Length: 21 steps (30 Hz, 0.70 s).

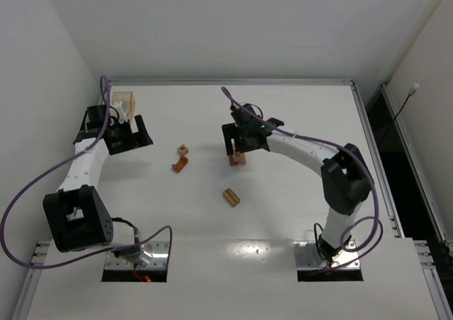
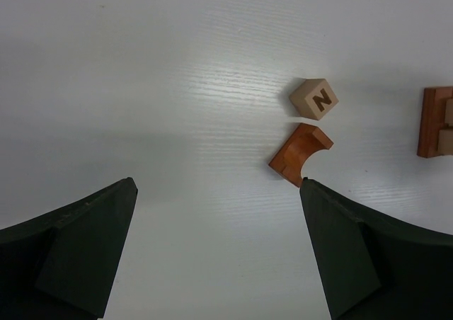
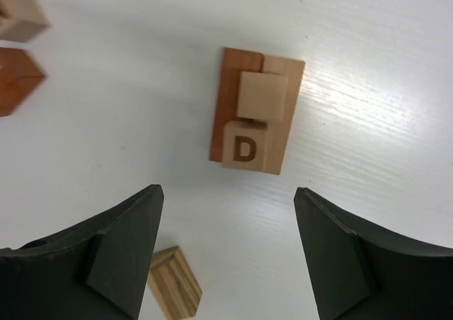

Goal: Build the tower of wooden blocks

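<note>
The wood block tower (image 3: 256, 115) stands mid-table: a reddish-brown bar and a tan bar lie side by side, with a plain cube and a cube marked D (image 3: 245, 149) on top. My right gripper (image 3: 226, 189) hovers open just above it, holding nothing; from above, this gripper (image 1: 237, 140) sits right behind the tower (image 1: 237, 158). A tan cube marked N (image 2: 313, 98) and a reddish-brown arch piece (image 2: 301, 152) lie loose to the tower's left. My left gripper (image 2: 218, 182) is open and empty over bare table, near the arch. A striped tan bar (image 3: 173, 283) lies nearer the arm bases.
A translucent amber box (image 1: 124, 99) sits at the far left corner behind the left gripper (image 1: 128, 134). The striped bar (image 1: 231, 197) lies alone toward the table's middle. Purple cables loop from both arms. A raised rim runs along the table's far and right edges.
</note>
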Each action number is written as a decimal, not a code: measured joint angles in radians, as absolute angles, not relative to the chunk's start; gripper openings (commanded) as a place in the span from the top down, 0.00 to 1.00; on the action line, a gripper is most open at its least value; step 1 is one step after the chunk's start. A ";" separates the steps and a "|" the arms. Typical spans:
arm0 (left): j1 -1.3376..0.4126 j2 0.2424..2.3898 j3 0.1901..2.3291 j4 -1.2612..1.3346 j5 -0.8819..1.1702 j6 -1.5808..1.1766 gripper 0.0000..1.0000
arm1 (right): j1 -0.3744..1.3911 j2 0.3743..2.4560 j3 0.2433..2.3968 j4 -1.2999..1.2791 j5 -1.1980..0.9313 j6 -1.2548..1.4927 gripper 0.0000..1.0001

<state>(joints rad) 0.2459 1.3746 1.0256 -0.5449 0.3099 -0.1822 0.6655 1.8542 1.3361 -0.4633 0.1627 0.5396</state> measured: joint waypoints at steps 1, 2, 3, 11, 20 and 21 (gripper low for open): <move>0.246 1.367 1.026 -0.545 0.314 -0.179 0.00 | 0.665 1.823 1.328 -0.450 0.149 0.520 0.28; 0.246 1.359 1.026 -0.544 0.321 -0.174 0.00 | 0.665 1.795 1.322 -0.442 0.133 0.501 0.28; 0.246 1.351 1.026 -0.544 0.329 -0.168 0.00 | 0.665 1.768 1.319 -0.439 0.108 0.477 0.28; 0.094 1.321 1.026 -0.547 0.351 -0.093 0.00 | 0.667 1.664 1.338 -0.418 -0.036 0.251 0.30; -0.088 1.321 1.037 -0.570 0.299 -0.036 0.00 | 0.645 1.604 1.303 -0.513 -0.112 0.001 0.40; -0.088 1.321 1.037 -0.569 0.287 -0.036 0.00 | 0.660 1.590 1.283 -0.526 -0.130 -0.018 0.42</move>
